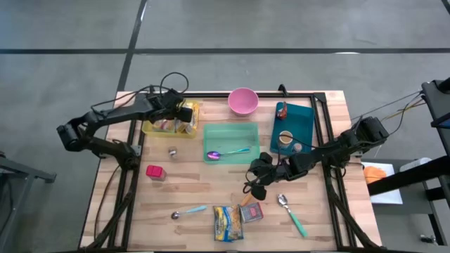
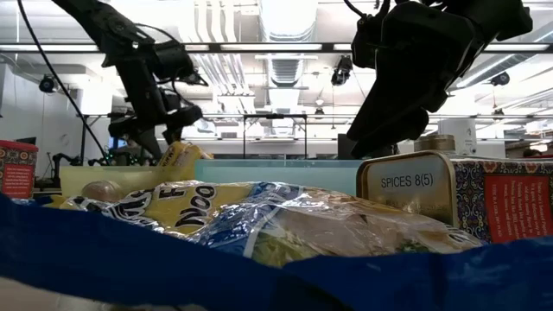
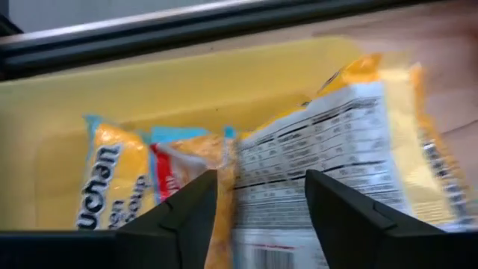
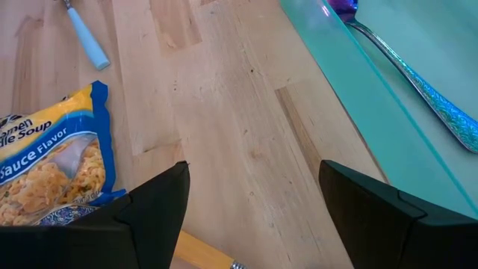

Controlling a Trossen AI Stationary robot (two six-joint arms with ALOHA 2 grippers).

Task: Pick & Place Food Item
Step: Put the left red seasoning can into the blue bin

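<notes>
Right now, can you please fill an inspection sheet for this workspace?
Surface: wooden table, bare planks between items.
Job's things: ramen packets in yellow tray; another ramen packet at the near edge.
Clutter: pink bowl, green tray holding a spoon, teal tray, red box, spice tin, two more spoons.
Grippers: left gripper over the yellow tray, fingers apart; right gripper above bare wood, open.
Cables: black loops by the left arm.
Surroundings: grey floor.
</notes>
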